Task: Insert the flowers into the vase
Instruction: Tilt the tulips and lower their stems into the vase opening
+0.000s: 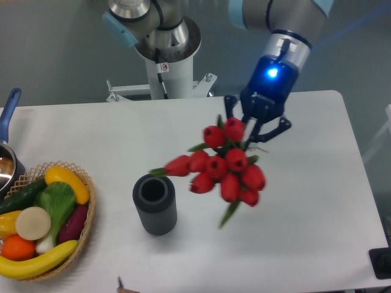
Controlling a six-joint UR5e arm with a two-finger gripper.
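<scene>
One bunch of flowers [223, 171] held in the air, partway toward the vase [154, 204].

The gripper [253, 129] appears clamped on the hidden stems, buds hanging toward the camera, probably so the stems can go in first. The bunch is blurred, up and to the right of the vase's open mouth, not yet over it; the wicker basket [85, 220] sits clear at left.

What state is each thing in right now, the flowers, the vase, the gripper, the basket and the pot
flowers: lifted off the table, held by the gripper, blurred, not in the vase.
vase: upright on the table, mouth empty.
gripper: fingers closed on the bunch's upper end.
wicker basket: on the table, full of fruit and vegetables.
pot: at left edge, mostly cut off.
</scene>
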